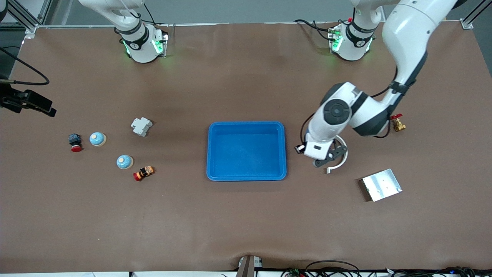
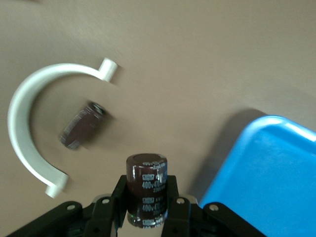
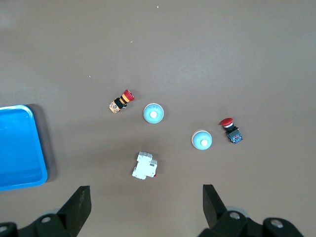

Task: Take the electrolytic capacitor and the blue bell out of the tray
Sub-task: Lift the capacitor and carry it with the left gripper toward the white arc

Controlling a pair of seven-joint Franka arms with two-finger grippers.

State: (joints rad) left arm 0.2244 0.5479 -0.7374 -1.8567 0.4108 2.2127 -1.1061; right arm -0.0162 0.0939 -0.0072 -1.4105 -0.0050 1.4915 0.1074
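Covering the whole workspace, the brown surface (image 1: pixel 238 223) carries every item. The blue tray (image 1: pixel 246 175) sits at its centre.

The left arm reaches down from its base to the surface just beside the tray, toward the left arm's end. The left gripper (image 1: pixel 326 159) hangs low over a white curved bracket (image 1: pixel 341 161) and is clenched on a capacitor (image 2: pixel 146 185), a dark brown cylinder with white printing, held upright between the fingers (image 2: pixel 173 197). A second capacitor (image 2: pixel 81 125) lies on its side on the surface inside the bracket's arc (image 2: pixel 29 148). The tray corner (image 2: pixel 266 173) shows near the held capacitor in the left wrist view.

The right arm waits at its base. The right gripper (image 3: pixel 145 207) is held high over the right arm's end of the surface, its fingers (image 3: pixel 79 205) spread wide with nothing between them.

A grey metal plate (image 1: pixel 381 185) lies nearer to the front camera than the bracket. A white breaker (image 1: pixel 141 126) rests toward the right arm's end. Two bells are there as well: one bell (image 1: pixel 97 139) just beside a red push button (image 1: pixel 75 142), another bell (image 1: pixel 125 162) near a red-capped switch (image 1: pixel 143 173). A brass valve (image 1: pixel 398 124) lies near the left arm's elbow.
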